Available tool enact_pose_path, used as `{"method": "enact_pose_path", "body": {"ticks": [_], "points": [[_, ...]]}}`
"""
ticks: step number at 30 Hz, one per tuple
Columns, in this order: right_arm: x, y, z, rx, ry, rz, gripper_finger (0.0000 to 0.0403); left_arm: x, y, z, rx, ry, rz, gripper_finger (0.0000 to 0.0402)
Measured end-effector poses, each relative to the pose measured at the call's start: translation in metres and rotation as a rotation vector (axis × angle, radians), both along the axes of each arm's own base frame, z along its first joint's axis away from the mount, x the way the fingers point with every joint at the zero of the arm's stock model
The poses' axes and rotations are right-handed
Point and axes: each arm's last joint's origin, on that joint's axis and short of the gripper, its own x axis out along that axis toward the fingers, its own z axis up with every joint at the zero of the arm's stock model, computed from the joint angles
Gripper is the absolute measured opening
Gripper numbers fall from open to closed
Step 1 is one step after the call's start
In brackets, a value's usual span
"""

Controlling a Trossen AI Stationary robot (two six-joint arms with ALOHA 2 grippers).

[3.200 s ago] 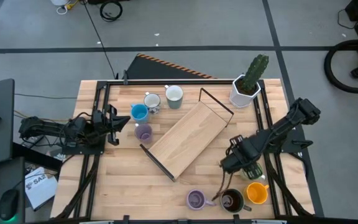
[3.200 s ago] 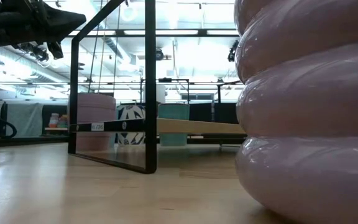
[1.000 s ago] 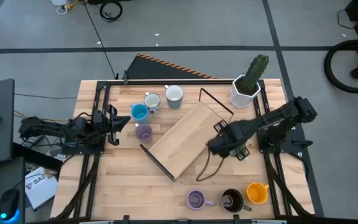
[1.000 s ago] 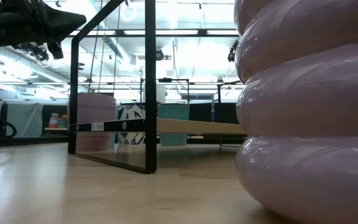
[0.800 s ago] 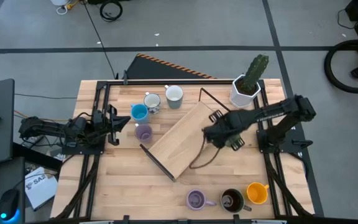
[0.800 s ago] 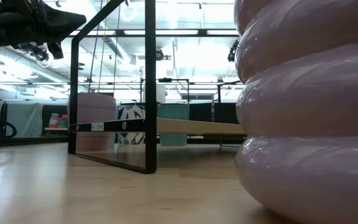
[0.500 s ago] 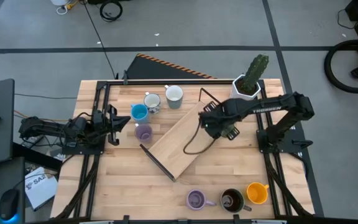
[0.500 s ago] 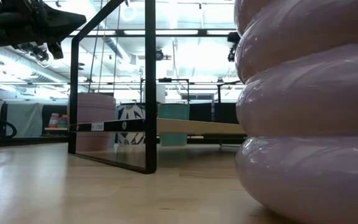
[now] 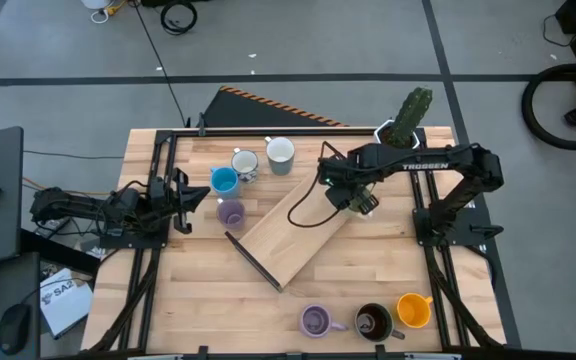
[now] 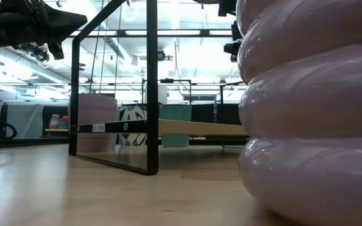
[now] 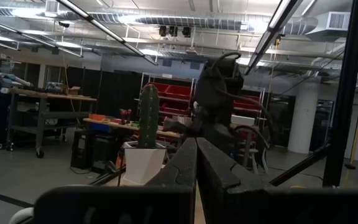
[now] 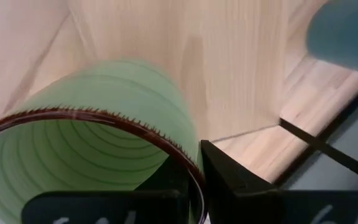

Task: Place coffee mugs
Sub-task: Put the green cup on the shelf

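Note:
My right gripper hangs over the far right end of the wooden shelf, shut on a green mug with a brown rim. The arm hides most of that mug in the high view. Blue, patterned white, grey and lavender mugs stand on the table left of the shelf. Another lavender mug, a dark brown one and an orange one stand at the near edge. My left gripper waits shut at the table's left side. My right gripper pinches the green mug's wall at the rim, one finger inside the mug and the other outside. The fingers come from above, pointing down. The mug hangs with its mouth up, clear of the shelf board below it.
A white pot with a cactus stands at the far right corner, close to my right arm. The shelf's black metal end frames rise at both ends of the board. In the low view the near lavender mug fills the right side.
My right gripper has carried the green mug from the table's right part toward the far edge and leftward, ending over the shelf's far right end. The mug stood on the table at first and is now clear of it.

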Motion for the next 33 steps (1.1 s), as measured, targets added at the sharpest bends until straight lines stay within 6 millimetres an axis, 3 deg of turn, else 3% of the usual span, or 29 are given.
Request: {"method": "enact_pose_path", "body": {"ticks": [5,33], "points": [[-0.004,-0.006,-0.013,0.004,0.042,-0.006,0.0031,0.000,0.000,0.000,0.000,0.000,0.001,0.0009],[-0.006,-0.022,-0.012,0.013,0.022,-0.060,0.0049,0.000,0.000,0.000,0.000,0.000,0.001,0.0009]]}}
